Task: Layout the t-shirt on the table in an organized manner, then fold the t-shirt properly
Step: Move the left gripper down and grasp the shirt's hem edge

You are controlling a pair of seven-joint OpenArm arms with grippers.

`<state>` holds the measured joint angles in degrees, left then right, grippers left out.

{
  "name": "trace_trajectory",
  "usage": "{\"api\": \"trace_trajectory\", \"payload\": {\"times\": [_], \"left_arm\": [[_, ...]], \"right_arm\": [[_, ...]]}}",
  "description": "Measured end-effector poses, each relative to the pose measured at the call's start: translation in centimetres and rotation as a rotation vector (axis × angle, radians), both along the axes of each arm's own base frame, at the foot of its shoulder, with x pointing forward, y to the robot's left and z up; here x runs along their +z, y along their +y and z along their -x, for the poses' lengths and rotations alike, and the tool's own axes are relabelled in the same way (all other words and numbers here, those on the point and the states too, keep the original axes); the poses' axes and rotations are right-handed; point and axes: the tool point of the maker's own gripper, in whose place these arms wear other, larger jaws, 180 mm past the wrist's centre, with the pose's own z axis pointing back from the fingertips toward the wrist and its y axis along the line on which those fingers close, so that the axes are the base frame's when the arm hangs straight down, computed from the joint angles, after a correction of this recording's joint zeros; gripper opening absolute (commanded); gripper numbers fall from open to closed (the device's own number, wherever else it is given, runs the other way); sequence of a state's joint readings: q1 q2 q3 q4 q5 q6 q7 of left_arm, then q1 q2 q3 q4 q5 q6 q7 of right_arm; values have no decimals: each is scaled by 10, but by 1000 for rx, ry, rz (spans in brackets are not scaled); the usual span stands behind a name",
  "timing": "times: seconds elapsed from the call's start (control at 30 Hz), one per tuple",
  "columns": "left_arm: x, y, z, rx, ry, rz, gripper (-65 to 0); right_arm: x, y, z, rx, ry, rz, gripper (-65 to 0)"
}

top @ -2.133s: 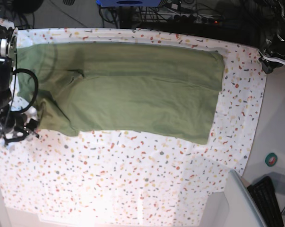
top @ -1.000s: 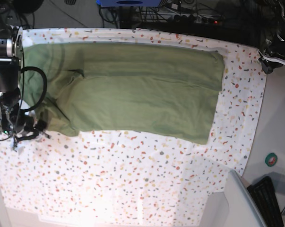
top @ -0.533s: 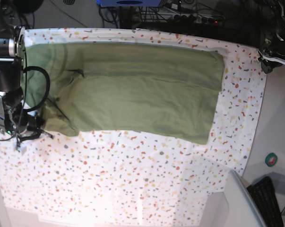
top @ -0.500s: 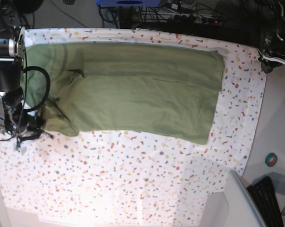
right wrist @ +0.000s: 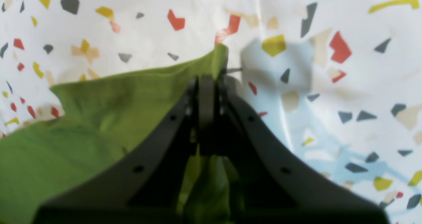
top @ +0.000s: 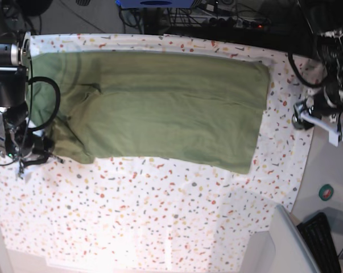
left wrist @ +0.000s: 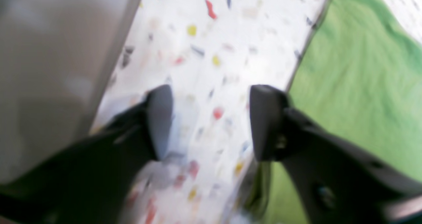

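The t-shirt [top: 160, 108] is spread across the far half of the table [top: 160, 222], already doubled into a long band. One corner of it [right wrist: 216, 57] is pinched flat by the right gripper [right wrist: 207, 85], whose jaws are clenched on the cloth, presumably so that this end can be lifted for a fold. The left gripper [left wrist: 211, 118] is held released over bare table just beside the opposite edge, likely positioned to seize that hem.
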<state>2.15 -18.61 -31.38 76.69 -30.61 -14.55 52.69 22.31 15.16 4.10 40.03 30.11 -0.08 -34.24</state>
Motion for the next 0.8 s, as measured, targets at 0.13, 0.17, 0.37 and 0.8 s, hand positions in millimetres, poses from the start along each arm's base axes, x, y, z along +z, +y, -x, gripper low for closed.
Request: {"api": "trace_trajectory", "payload": {"times": [0.13,0.17,0.37,0.8], "left_arm": [[3,-32,-71,-127,2,44,-138],[1,-40,-84,-171,29,37,-138],[-31,-64,-130,-244,103,7,-132],[-53,-108,-140,-382,141,-64,-130]], "right_arm": [[-1,-1,1,-1,4,1,-650],[0,0,1,-1,0,0,-650],[-1,0,1,-2,6,-2,-650],[-1,-1,2,-1,6,1,-650]]}}
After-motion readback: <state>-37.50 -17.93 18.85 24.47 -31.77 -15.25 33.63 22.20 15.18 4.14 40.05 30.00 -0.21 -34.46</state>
